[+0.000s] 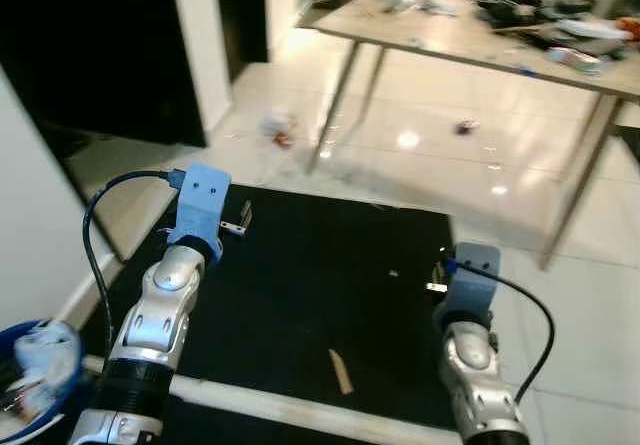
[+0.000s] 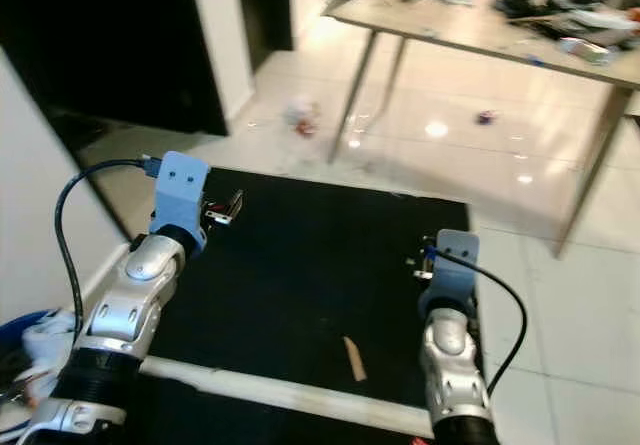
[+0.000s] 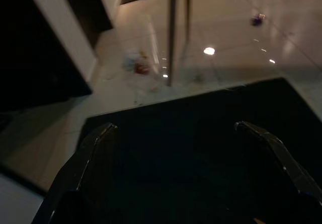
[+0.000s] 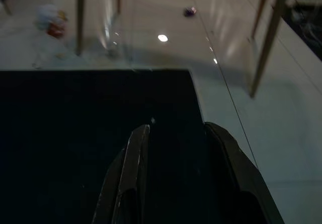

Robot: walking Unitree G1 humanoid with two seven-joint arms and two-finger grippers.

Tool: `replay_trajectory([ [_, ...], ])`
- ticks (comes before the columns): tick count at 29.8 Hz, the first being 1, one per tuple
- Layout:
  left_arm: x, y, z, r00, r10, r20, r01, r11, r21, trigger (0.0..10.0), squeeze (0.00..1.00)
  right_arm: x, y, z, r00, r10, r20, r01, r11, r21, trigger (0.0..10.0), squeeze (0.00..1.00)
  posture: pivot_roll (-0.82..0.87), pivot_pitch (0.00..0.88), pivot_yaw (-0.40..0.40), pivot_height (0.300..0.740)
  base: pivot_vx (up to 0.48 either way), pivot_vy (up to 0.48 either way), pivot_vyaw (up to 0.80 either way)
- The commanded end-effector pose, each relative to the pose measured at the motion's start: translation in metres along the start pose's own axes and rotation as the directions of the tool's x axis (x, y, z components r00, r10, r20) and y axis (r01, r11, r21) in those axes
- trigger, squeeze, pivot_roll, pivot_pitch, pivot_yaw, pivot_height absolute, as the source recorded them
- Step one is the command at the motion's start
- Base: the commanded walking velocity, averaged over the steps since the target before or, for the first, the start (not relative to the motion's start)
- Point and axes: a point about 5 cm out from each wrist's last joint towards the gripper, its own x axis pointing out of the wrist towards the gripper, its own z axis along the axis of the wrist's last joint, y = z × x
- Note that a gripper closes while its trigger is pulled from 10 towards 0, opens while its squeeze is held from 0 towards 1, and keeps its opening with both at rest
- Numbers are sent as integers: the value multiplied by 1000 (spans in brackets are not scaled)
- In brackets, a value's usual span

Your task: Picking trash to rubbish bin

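Observation:
A crumpled white and red wrapper [image 1: 278, 125] lies on the pale tiles beside a table leg, past the far edge of a black mat [image 1: 320, 275]. A small purple scrap [image 1: 465, 126] lies farther right under the table. A blue bin [image 1: 30, 380] with trash inside stands at my lower left. Both arms reach out over the mat. My left gripper [image 3: 175, 126] is open, its fingers wide apart above the mat, with the wrapper [image 3: 137, 65] ahead of it. My right gripper [image 4: 177, 126] is open with a narrower gap and holds nothing.
A long table [image 1: 470, 40] covered in clutter stands ahead on thin wooden legs [image 1: 335, 100]. A tan sliver [image 1: 341, 371] lies on the mat near its white front edge. A white wall and dark doorway [image 1: 90, 45] are on the left.

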Motion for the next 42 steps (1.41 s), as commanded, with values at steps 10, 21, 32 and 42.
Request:
replay_trajectory([
  [10, -4, -1, -6, 1000, -21, 15, 22, 998, -51, 10000, 0, -2, -8, -1, 1000, 2, 14, -2, 1000, -18, 10000, 0, -2, 69, 59, 740, 0, 0, -800],
  [21, -4, -10, -6, 997, -73, 15, 73, 995, -70, 10000, 0, -3, 7, -9, 993, 108, -51, -110, 992, -57, 10000, 0, -5, 82, 57, 740, 84, 0, 0],
  [32, -5, -14, -3, 994, -102, 35, 105, 991, -80, 10000, 0, -2, 5, -9, 994, 101, -50, -104, 993, -52, 10000, 0, -9, 83, 58, 740, 354, 0, 0],
  [42, -5, -7, 0, 995, -90, 41, 92, 994, -66, 10000, 0, -2, 1, -10, 995, 87, -49, -90, 994, -69, 10000, 0, 2, 85, 51, 740, 370, 0, 0],
])
